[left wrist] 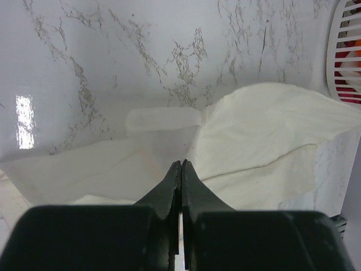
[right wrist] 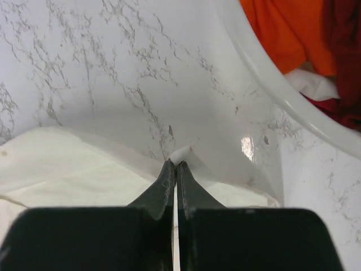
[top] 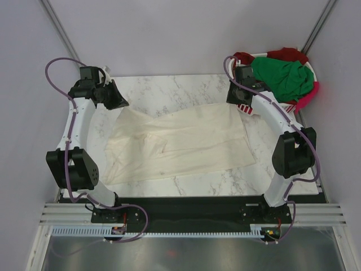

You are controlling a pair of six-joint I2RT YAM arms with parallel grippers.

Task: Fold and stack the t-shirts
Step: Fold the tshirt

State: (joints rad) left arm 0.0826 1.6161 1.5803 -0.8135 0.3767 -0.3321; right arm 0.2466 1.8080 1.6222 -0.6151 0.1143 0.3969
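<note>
Wrinkled cream t-shirt (top: pixel 180 144) lies spread; right gripper (right wrist: pixel 176 164) pinches its corner, left gripper (left wrist: pixel 181 164) closed

One t-shirt (top: pixel 180 144) lies spread mid-tabletop (top: pixel 169 90). My left pincer (top: pixel 119 103) is at its far left corner, and my right pincer (top: pixel 243 107) is at its far right corner. Behind my right pincer, at the tabletop's far right corner, the basket (top: pixel 313 72) holds the other t-shirts (top: pixel 285 76) heaped.

Left arm (top: pixel 76 127) reaching forward from its near-edge base, elbow bowing outward, left gripper (left wrist: pixel 181 165) pressing its jaws together, right arm (top: pixel 276 121) mirroring it, right gripper (right wrist: pixel 176 164) clamping tight, apparently pinching a nub of cream t-shirt (right wrist: pixel 84 169)
</note>
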